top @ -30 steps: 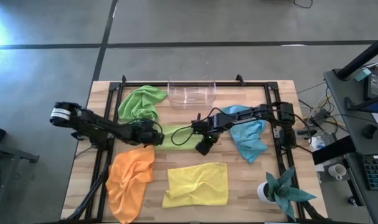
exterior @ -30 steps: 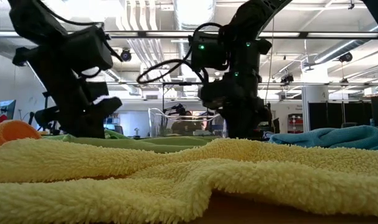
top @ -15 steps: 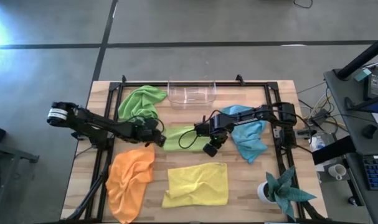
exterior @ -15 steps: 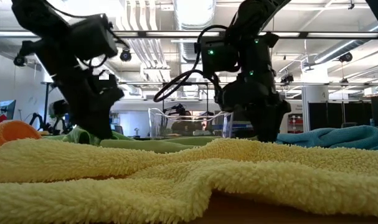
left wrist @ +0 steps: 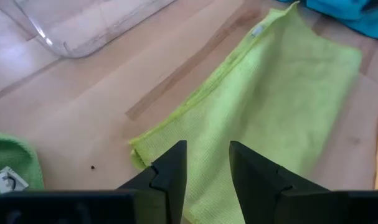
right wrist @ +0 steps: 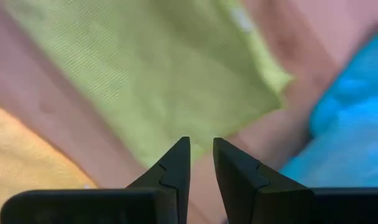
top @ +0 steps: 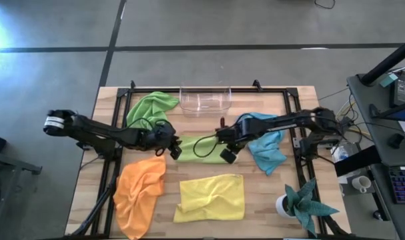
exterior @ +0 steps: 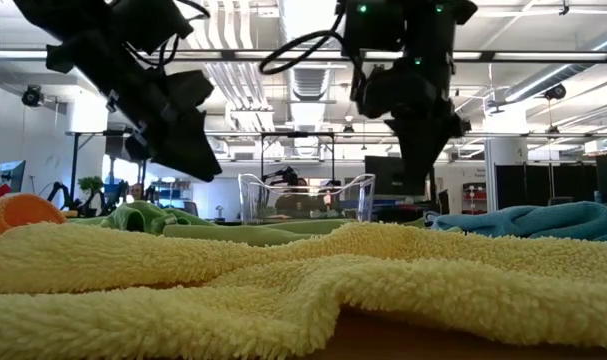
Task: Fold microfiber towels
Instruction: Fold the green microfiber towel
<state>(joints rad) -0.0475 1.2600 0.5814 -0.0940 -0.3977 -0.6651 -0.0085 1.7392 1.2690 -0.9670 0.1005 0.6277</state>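
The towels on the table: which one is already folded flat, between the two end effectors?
The lime green towel in the middle, a neat flat strip. The other lime green towel, the orange, yellow and light blue ones lie crumpled or unfolded.

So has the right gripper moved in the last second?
Yes. In the low view the right gripper has lifted off the folded lime green towel, now hanging level with the clear bin's rim.

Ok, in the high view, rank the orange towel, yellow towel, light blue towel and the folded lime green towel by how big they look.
1. orange towel and yellow towel: about alike, too close to rank.
2. light blue towel, bunched and partly under the right arm.
3. folded lime green towel, a narrow strip, clearly smallest.
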